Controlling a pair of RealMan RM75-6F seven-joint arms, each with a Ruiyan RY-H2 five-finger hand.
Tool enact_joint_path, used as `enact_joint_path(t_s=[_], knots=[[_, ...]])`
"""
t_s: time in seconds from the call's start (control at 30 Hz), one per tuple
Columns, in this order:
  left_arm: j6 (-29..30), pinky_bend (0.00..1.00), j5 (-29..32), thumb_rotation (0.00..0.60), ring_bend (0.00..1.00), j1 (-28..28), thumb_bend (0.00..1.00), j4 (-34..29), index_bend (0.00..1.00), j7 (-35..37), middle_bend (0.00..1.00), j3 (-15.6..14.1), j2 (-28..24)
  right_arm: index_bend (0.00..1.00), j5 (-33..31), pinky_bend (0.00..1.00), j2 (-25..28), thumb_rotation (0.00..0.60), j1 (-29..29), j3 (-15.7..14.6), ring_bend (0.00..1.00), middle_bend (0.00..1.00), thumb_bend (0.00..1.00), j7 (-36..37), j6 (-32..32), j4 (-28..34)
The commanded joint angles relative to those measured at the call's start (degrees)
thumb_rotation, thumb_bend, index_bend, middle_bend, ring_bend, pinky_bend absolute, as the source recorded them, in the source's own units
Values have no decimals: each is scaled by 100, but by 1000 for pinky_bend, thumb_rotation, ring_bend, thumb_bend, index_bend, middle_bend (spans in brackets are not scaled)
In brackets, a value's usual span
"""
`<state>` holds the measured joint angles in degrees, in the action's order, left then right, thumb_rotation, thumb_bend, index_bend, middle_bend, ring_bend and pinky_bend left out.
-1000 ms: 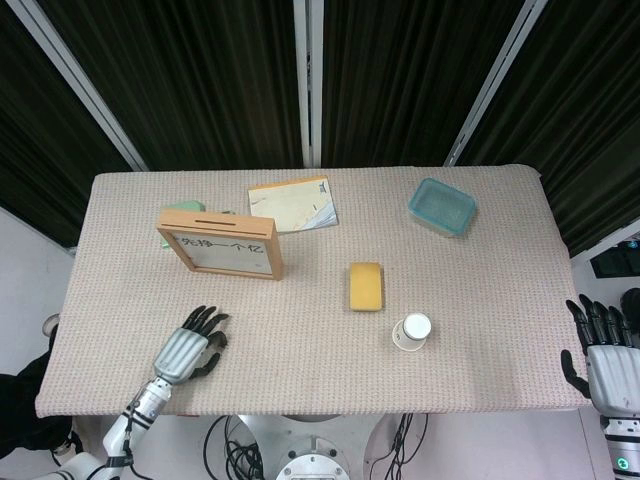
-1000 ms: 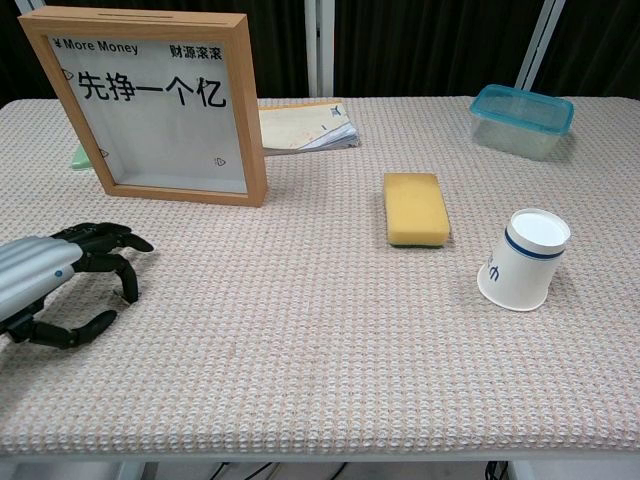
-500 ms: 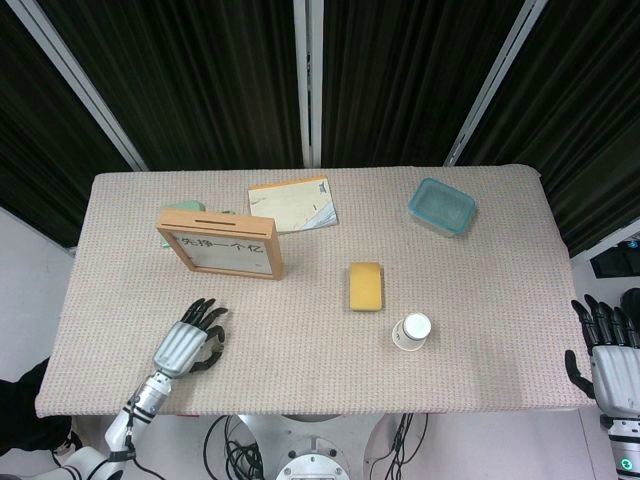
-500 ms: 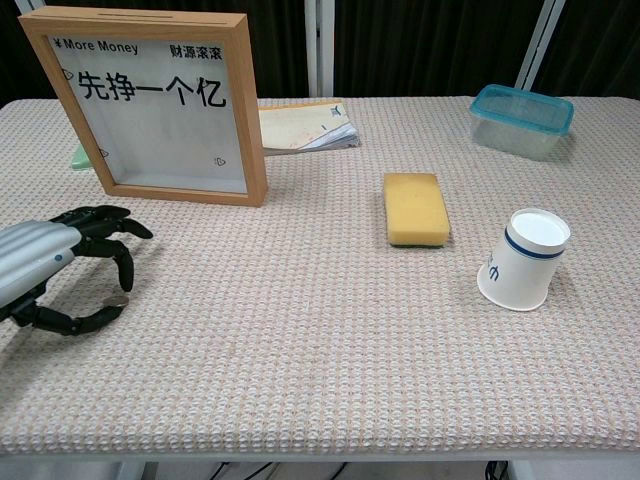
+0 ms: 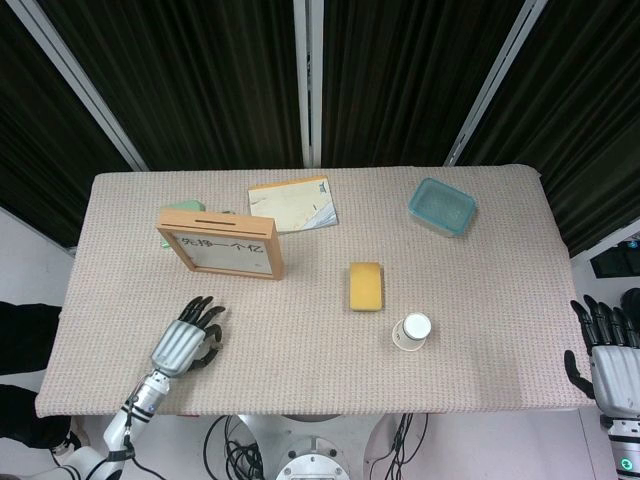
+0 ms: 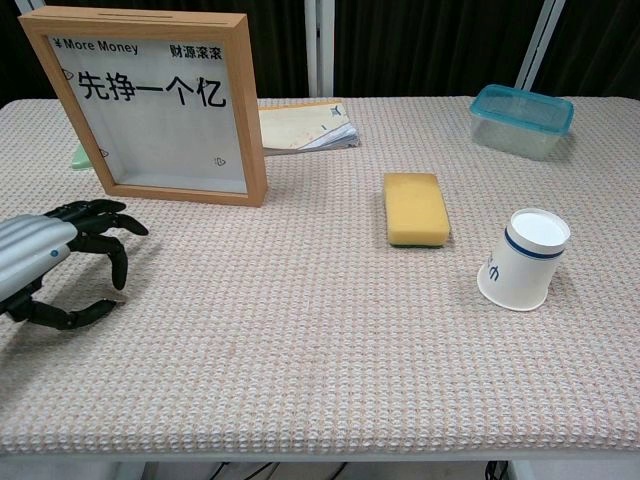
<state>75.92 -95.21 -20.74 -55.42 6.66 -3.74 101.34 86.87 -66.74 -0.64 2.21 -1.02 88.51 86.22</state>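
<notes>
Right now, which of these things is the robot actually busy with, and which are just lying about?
In hand: left hand, open, nearest the wooden money box.
Lying about: booklet, yellow sponge, paper cup, plastic tub, right hand.

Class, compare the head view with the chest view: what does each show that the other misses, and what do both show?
Only the head view shows the right hand, open beside the table's right edge. Only the chest view lets the frame's "More Money" print be read. Both show the left hand, open over the table, the yellow sponge, paper cup, booklet and blue-lidded container.
</notes>
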Motion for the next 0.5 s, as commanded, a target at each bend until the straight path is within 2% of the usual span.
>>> enact_joint_path(t_s=[0.03, 0.5], knots=[[9, 84, 8, 600, 0, 0, 347, 6, 531, -3, 163, 3, 3, 0, -2, 0, 3, 600, -1, 1, 0, 0, 451, 6, -3, -2], [-58, 85, 95, 600, 0, -23, 367, -98, 588, -29, 180, 24, -20, 0, -10, 0, 26, 600, -12, 4, 0, 0, 451, 31, -4, 7]])
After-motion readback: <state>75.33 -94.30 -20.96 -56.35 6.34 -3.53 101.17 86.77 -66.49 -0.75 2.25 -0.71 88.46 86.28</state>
